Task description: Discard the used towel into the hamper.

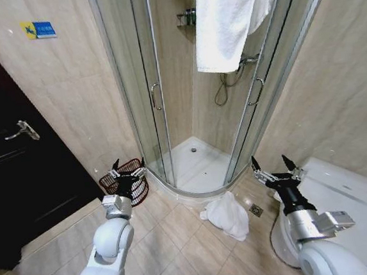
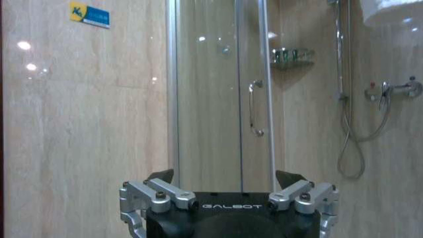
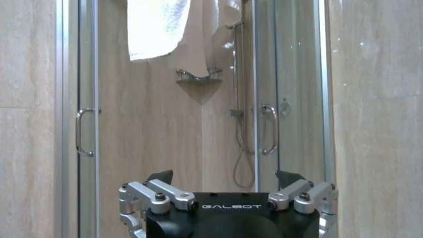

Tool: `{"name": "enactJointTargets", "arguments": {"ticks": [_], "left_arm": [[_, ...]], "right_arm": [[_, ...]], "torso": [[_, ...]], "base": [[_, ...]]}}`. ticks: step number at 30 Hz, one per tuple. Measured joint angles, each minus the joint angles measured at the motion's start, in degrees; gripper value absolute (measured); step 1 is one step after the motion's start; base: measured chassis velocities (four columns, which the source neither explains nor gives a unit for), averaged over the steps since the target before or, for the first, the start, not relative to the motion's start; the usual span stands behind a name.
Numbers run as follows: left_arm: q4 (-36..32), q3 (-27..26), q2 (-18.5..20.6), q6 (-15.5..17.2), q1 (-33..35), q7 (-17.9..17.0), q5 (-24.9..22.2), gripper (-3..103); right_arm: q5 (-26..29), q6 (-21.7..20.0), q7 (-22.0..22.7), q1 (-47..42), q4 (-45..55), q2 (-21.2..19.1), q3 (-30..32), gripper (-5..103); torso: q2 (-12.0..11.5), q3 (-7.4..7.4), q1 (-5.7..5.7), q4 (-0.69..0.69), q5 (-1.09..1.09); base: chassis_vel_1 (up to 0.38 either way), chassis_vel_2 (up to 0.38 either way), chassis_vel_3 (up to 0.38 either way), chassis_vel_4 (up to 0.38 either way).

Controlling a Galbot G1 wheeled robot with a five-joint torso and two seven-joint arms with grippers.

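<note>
Two grippers: both raised in front of the robot, both with fingers spread wide, nothing held.
Left gripper (image 1: 127, 169): on the robot's left, black fingers apart; in the head view it overlaps the hamper behind it, contact cannot be told.
Right gripper (image 1: 275, 167): on the robot's right, fingers apart, up beside the toilet, well apart from the towel on the floor.
Used towel (image 1: 228, 214): white, crumpled heap on the floor tiles between the two arms, just outside the shower tray's curved kerb, nearer the right arm. Soft, lumpy folds.
Floor drain (image 1: 256, 209): small square grate just beside the heap, on its right.
Toilet (image 1: 343, 197): white, smooth, close on the right, behind the right arm; narrows the room on that side.
Hamper (image 1: 124, 180): small dark red-brown basket of thin bars, rounded, open top, on the floor to the left, between the dark door and the shower glass.
Floor (image 1: 172, 232): beige tiles, bare strip between hamper and heap.
Dark door (image 1: 19, 171): left, metal lever handle, closes off that edge.
Shower cabin (image 1: 191, 156): curved glass panels in metal frames with handles, white tray, behind hamper and heap.
Hanging towel (image 1: 225, 21): white, draped over the top of the cabin, well above the floor.
Far inside: hose and mixer (image 2: 390, 89), corner shelf (image 3: 195, 77) with small bottles.
Walls: beige stone-look tile; blue-yellow sign (image 1: 38, 29) above the door side.
</note>
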Motion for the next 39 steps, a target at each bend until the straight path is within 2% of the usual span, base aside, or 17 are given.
{"name": "enactJointTargets", "arguments": {"ticks": [5, 7, 10, 15, 20, 21, 24, 25, 27, 29, 32, 37, 39], "left_arm": [[0.3, 0.8, 0.2, -2.4, 0.2, 0.0, -0.7, 100], [0.4, 0.8, 0.2, -2.5, 0.3, 0.0, -0.9, 100], [0.9, -0.5, 0.2, -2.0, -0.8, 1.5, -1.2, 100], [0.5, -1.6, -0.1, -1.8, -0.1, 2.1, -0.8, 100], [0.3, -2.1, -1.3, -5.0, 3.0, 2.2, 0.1, 100], [0.3, -2.1, -1.3, -5.0, 3.0, 2.2, 0.1, 100], [0.5, -1.3, -1.9, -7.3, 4.2, 2.1, 0.4, 100], [0.5, -1.3, -1.9, -7.3, 4.2, 2.1, 0.4, 100], [0.0, -1.2, -2.4, -8.7, 5.7, 2.1, 0.7, 100], [-0.1, -1.2, -2.4, -8.8, 6.0, 2.1, 0.8, 100], [-0.5, -1.3, -2.9, -9.4, 7.4, 1.4, 1.5, 100], [0.2, -1.0, -2.9, -9.7, 6.3, 0.6, 2.1, 100], [0.7, -0.4, -2.5, -9.7, 5.6, 0.1, 2.3, 100]], "right_arm": [[2.2, -0.4, 3.7, -0.2, 0.0, -2.7, 1.0, 100], [2.3, -0.4, 4.0, -0.2, 0.0, -3.0, 1.0, 100], [3.4, 1.7, 5.0, -0.5, 0.0, -6.1, 1.3, 100], [4.4, 2.1, 5.7, 1.0, 0.0, -8.6, 1.5, 100], [8.2, 0.0, 9.0, 7.8, -0.2, -14.5, 1.9, 100], [8.2, 0.0, 9.0, 7.8, -0.2, -14.5, 1.9, 100], [12.1, -0.5, 10.4, 14.2, -3.4, -19.2, 2.3, 100], [12.1, -0.5, 10.4, 14.2, -3.4, -19.2, 2.3, 100], [15.1, -0.8, 11.0, 18.2, -5.1, -21.6, 2.1, 100], [15.4, -0.9, 11.0, 18.9, -5.3, -22.0, 2.1, 100], [18.6, -2.5, 11.2, 25.2, -6.6, -24.4, 1.4, 100], [21.6, -4.8, 12.0, 30.3, -7.1, -26.7, 0.5, 100], [22.4, -5.7, 12.3, 33.3, -8.0, -28.9, -0.2, 100]], "torso": [[0.3, 0.20, 0.14, 0.00, 0.00], [0.3, 0.20, 0.14, 0.00, 0.00], [0.2, 0.14, 0.10, -0.01, 0.00], [0.1, 0.09, 0.05, -0.01, 0.00], [-0.1, -0.03, -0.04, 0.00, 0.01], [-0.1, -0.03, -0.04, 0.00, 0.01], [-0.2, -0.07, -0.08, 0.00, 0.01], [-0.2, -0.07, -0.08, 0.00, 0.01], [-0.2, -0.09, -0.09, 0.00, 0.01], [-0.3, -0.10, -0.10, 0.00, 0.01], [-0.3, -0.14, -0.15, 0.00, 0.01], [-0.4, -0.17, -0.16, 0.01, -0.01], [-0.4, -0.19, -0.17, 0.00, -0.01]], "base": [[0.000, 0.000, 0.000, 0.000], [0.000, 0.000, 0.000, 0.000], [0.000, 0.000, 0.000, 0.000], [0.000, 0.000, 0.000, 0.000], [0.000, 0.000, 0.000, 0.000], [0.000, 0.000, 0.000, 0.000], [0.000, 0.000, 0.000, 0.000], [0.000, 0.000, 0.000, 0.000], [0.000, 0.000, 0.000, 0.000], [0.000, 0.000, 0.000, 0.000], [0.000, 0.000, 0.000, 0.000], [0.000, 0.000, 0.000, 0.000], [0.000, 0.000, 0.000, 0.000]]}}
